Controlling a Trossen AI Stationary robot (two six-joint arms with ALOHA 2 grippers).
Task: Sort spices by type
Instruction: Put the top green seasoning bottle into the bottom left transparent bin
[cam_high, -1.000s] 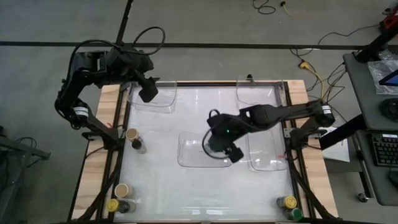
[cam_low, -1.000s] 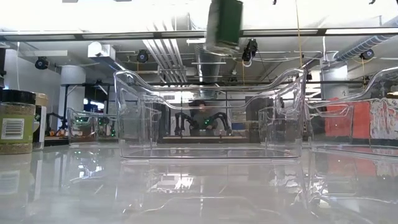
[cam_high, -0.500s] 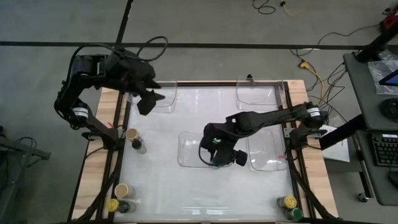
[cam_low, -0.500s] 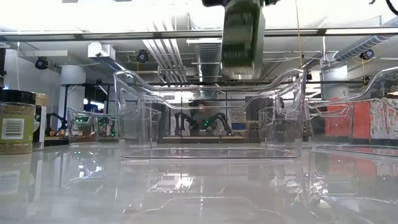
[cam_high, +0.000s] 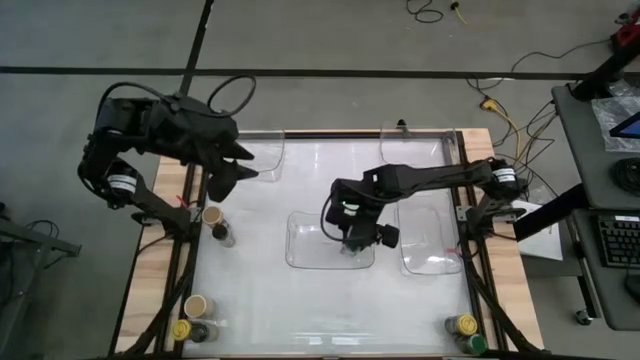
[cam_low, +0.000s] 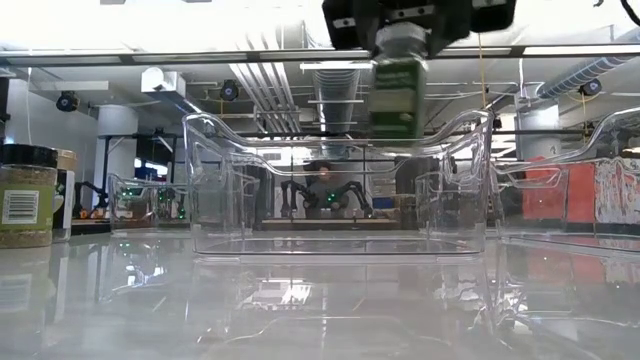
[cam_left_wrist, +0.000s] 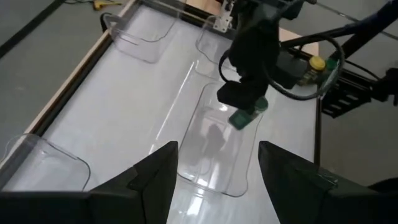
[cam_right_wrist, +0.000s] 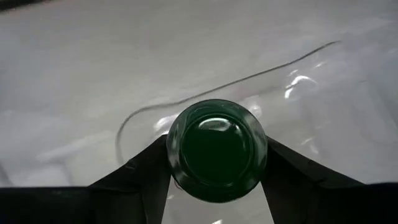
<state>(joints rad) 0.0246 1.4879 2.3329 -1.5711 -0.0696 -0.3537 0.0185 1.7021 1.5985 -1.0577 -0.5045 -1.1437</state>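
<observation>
My right gripper (cam_high: 352, 235) is shut on a green-lidded spice jar (cam_low: 398, 88), which hangs over the middle clear tray (cam_high: 305, 250). The left wrist view shows the same jar (cam_left_wrist: 246, 116) above that tray. My left gripper (cam_high: 224, 176) hovers open and empty over the table's far left. A tan-lidded jar (cam_high: 211, 215) and a black-lidded jar (cam_high: 224, 236) stand on the table at the left edge. Two more jars (cam_high: 192, 320) stand at the near left corner. A yellow-lidded jar (cam_high: 461, 325) and a green-lidded one (cam_high: 478, 344) stand at the near right corner. My right gripper pinches the jar between its two fingers (cam_right_wrist: 142, 167), one on each side of the body just under the green lid (cam_right_wrist: 216, 148). The fingers come from above, slanting down. The jar hangs lid up, nearly upright, its base about level with the tray's rim (cam_low: 300, 130) and clear of the tray's floor.
Clear trays stand at the far left (cam_high: 250, 160), the far right (cam_high: 420, 150) and right of the middle tray (cam_high: 430, 250). In the low view a black-lidded jar (cam_low: 25, 195) stands at the left.
My right gripper has sunk toward the middle tray with the green-lidded jar and rolled, so the jar now hangs nearly upright and lower. My left gripper has swung a little toward the near edge and turned. It stays open.
</observation>
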